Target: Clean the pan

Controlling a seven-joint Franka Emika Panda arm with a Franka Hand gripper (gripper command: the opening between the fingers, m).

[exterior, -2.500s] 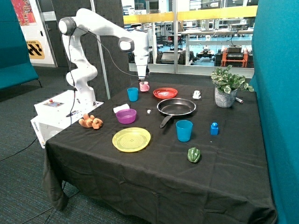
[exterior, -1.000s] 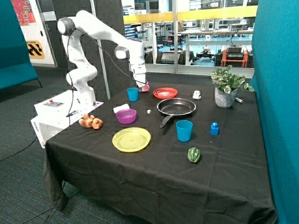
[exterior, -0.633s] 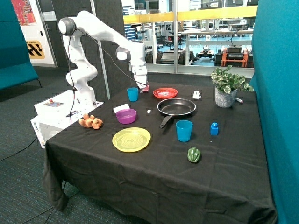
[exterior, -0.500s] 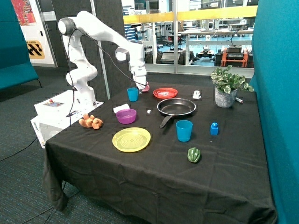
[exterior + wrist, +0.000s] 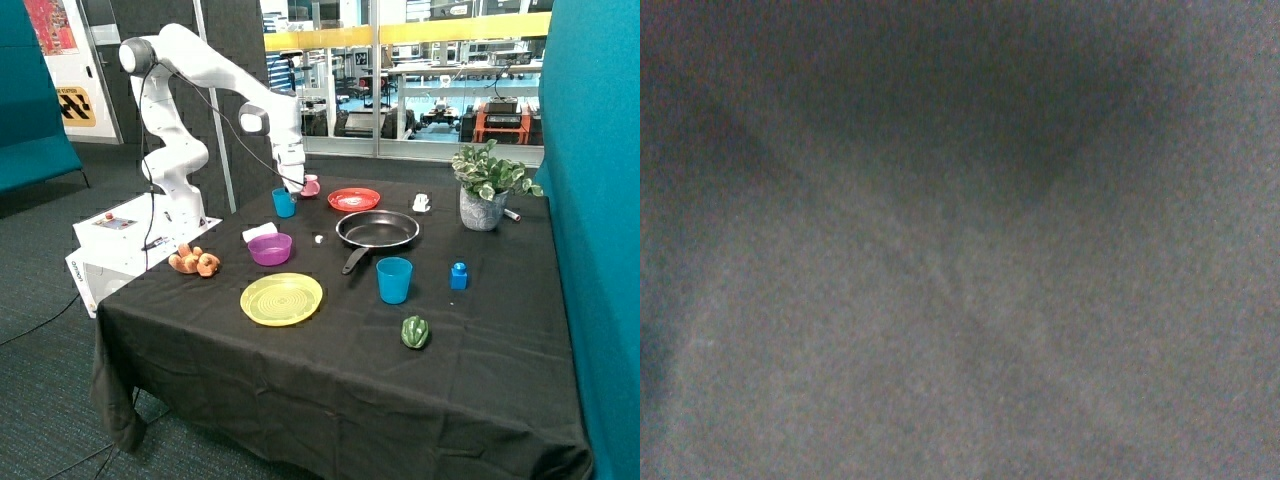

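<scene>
Table, black cloth, fills most of the room in front of me. White Franka arm reaches from its base at the far corner down to the back of the table. End effector sits low between the small blue cup and the pink mug, just beside both. Can't tell whether its fingers are apart or together; they're hidden against the cup.

The pan is mid-table, empty-looking, handle pointing toward the front edge, well apart from the end effector. Red plate behind it, yellow-green plate in front, purple bowl off to the side with a white cloth or sponge behind it, bigger blue cup near the handle end. Plant pot far corner. Green pepper, blue block and brown plush toy are scattered.

Handling guess: the pan is rigid metal, fairly heavy for a two-finger grip, coating likely slick. It will slide on the cloth if wiped hard. Best hold is the long handle, close to the bowl to cut torque. Cleaning not started, judging by the layout.

The outside view gives the whole layout. The wrist view shows only a dark, featureless grey surface with a shadow, no fingers and no objects, so it adds nothing on grip state.
</scene>
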